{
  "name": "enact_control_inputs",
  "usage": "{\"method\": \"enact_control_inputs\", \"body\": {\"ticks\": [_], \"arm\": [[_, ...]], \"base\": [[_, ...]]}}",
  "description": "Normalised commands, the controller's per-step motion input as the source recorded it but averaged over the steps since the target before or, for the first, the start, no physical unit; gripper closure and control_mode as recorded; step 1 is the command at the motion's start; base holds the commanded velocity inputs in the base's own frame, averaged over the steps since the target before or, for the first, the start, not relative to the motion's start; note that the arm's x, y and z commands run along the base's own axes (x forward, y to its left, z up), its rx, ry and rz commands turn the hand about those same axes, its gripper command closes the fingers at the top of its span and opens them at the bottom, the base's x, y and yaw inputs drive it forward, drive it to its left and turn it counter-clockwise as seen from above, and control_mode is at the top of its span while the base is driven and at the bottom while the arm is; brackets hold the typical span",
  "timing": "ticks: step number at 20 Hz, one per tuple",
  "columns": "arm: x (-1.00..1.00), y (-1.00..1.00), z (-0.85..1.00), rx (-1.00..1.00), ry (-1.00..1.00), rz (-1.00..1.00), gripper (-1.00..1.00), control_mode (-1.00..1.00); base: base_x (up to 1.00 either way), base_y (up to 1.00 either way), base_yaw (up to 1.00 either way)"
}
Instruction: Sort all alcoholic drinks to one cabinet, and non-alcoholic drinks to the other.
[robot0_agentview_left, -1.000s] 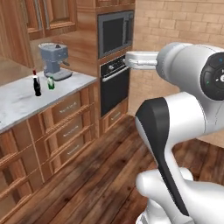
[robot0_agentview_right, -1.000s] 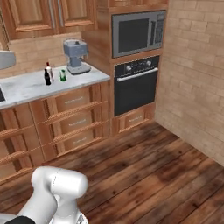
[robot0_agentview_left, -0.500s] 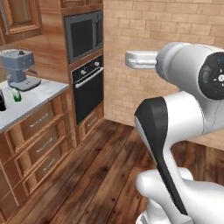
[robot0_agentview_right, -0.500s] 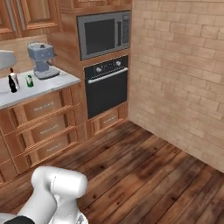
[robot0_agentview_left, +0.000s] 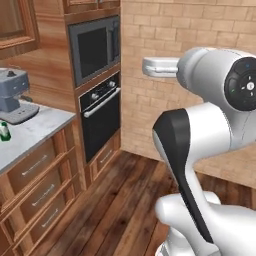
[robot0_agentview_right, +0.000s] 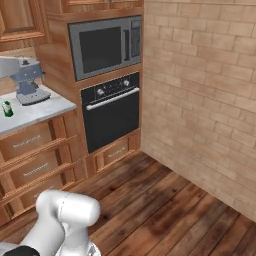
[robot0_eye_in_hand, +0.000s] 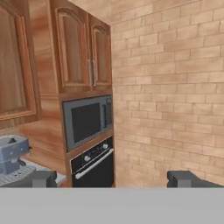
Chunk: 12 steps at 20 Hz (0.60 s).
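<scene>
Swinging right over the last second, the base carried both of its cameras with it, so the counter and its drinks slid toward the left edge while the oven column and brick wall came to the middle; the things themselves had not moved. Of the drinks, a green-and-white carton (robot0_agentview_left: 4, 131) stood upright on the grey counter (robot0_agentview_left: 35, 131) at 9 o'clock in the left base view, just beside the grey coffee machine (robot0_agentview_left: 12, 95). Whether the bottles stood with it could not be told from here.

A tall cabinet (robot0_eye_in_hand: 85, 54) with twin panelled doors, both closed, sat above the microwave (robot0_eye_in_hand: 87, 120) and black oven (robot0_eye_in_hand: 92, 165), at about 11 o'clock in the hand view.

Held high and level, the gripper (robot0_eye_in_hand: 113, 178) faced the brick wall (robot0_eye_in_hand: 170, 92) with its two dark tips set wide apart and nothing between them. The carton lay well off toward 9 o'clock from the gripper and much lower, its long axis vertical, so a reach would likely need a turn back left first.
</scene>
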Motion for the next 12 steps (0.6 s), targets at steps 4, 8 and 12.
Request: {"method": "enact_control_inputs", "body": {"ticks": [4,8,12], "arm": [[0.0,0.0,0.0,0.0,0.0,0.0,-1.0,1.0],[0.0,0.0,0.0,0.0,0.0,0.0,-1.0,1.0],[0.0,0.0,0.0,0.0,0.0,0.0,-1.0,1.0]], "base": [[0.39,0.3,0.15],[0.15,0.36,0.34],[0.3,0.29,0.41]]}}
